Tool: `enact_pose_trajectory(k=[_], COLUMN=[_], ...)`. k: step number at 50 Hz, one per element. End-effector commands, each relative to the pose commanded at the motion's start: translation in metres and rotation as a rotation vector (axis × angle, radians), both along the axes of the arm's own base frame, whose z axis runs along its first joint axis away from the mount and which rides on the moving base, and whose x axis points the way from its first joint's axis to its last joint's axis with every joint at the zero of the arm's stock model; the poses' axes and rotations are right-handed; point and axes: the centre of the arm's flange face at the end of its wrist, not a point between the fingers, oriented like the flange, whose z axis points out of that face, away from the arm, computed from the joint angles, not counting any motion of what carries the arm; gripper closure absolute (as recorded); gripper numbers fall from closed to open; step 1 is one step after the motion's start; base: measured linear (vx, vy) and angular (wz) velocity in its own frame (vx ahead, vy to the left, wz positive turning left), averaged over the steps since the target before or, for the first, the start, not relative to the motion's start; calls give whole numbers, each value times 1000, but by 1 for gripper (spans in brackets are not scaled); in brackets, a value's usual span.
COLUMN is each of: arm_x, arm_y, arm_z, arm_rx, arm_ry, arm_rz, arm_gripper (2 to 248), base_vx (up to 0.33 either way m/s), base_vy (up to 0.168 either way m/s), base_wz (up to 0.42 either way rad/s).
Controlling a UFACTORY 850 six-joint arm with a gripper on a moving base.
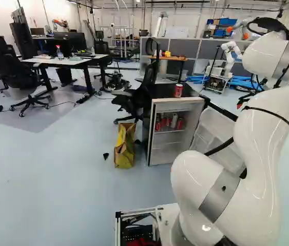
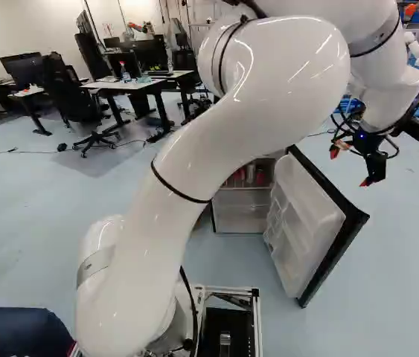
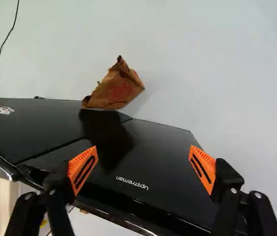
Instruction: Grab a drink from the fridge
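A white arm (image 2: 269,67) rises from its base joint, arches high and forward, then folds down at the wrist on the far side of the open door, so the tool hangs low there rather than facing the shelves. The fridge (image 1: 166,154) stands ahead, its front open. Its door (image 2: 302,230) is swung wide to the right, between the arm's base and the tool; it looks open enough that no more pulling is called for. The next move is likely to lift the tool clear of the door's edge and bring it round to the open front. Going straight across would risk knocking the door shut. The tool (image 3: 143,157) has its fingers spread wide, with nothing between them. It would do best to go in level, with one finger either side of a single can, and close only once the pads straddle its middle. The drinks (image 1: 174,121) stand close together on the upper shelf (image 1: 169,131), so a crooked entry could tip neighbours. One loose can (image 1: 178,90) stands on top of the fridge.
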Motion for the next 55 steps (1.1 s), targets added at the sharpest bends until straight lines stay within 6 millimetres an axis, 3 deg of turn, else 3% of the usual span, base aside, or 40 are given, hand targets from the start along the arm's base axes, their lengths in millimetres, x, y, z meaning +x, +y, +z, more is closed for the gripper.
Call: enact_pose_trajectory(k=[27,55], arm_x=[5,1], arm_y=[-8,-5], arm_z=[-40,-40], arm_rx=[38,44], arm_ry=[25,29], arm_rz=[0,-3], arm_gripper=[3,3], base_vx=[0,0], base_vy=[0,0], base_wz=[0,0])
